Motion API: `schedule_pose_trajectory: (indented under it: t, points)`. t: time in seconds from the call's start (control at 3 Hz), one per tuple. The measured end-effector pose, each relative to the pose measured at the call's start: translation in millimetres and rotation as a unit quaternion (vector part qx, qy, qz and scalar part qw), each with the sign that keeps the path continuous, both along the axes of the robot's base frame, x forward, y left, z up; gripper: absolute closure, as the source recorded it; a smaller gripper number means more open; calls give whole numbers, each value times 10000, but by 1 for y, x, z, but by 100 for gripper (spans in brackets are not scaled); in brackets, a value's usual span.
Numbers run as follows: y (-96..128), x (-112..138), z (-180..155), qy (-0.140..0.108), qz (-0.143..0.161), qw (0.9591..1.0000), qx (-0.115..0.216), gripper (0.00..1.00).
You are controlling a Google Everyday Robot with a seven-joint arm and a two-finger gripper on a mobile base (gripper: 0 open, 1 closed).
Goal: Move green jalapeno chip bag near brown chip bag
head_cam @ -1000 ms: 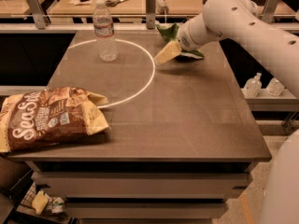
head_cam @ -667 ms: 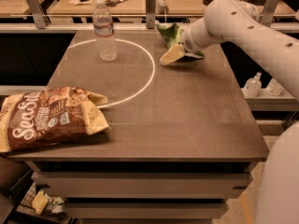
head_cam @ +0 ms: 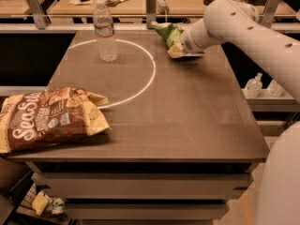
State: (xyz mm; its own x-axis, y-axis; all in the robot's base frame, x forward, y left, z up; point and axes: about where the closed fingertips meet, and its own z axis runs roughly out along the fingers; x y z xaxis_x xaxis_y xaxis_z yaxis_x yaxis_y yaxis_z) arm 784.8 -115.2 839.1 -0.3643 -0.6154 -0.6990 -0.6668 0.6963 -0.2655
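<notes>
The green jalapeno chip bag (head_cam: pixel 168 34) is at the far right of the table, tilted. My gripper (head_cam: pixel 182 49) is right at the bag's near right side, touching or overlapping it, and my white forearm hides much of it. The brown chip bag (head_cam: pixel 44 117) with white "Sea Salt" lettering lies flat at the table's near left corner, hanging over the left edge. The two bags are far apart, across the table from each other.
A clear water bottle (head_cam: pixel 105 31) stands upright at the far left of the dark table (head_cam: pixel 187 125), inside a white circle line (head_cam: pixel 145 83). A counter with small items runs behind the table. White bottles (head_cam: pixel 255 84) stand on a shelf to the right.
My arm has shifted slightly at the green bag. My gripper's pale finger has moved a little to the right with it. The brown bag and the bottle have not moved.
</notes>
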Motion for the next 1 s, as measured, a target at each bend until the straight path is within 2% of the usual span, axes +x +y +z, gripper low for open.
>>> schedule_pose_trajectory:
  t: [0.33, 0.67, 1.0]
  points:
    - [2, 0, -2, 15, 12, 10000, 0, 87]
    - [3, 0, -4, 29, 23, 10000, 0, 100]
    - [-1, -6, 4, 90, 1, 10000, -6, 100]
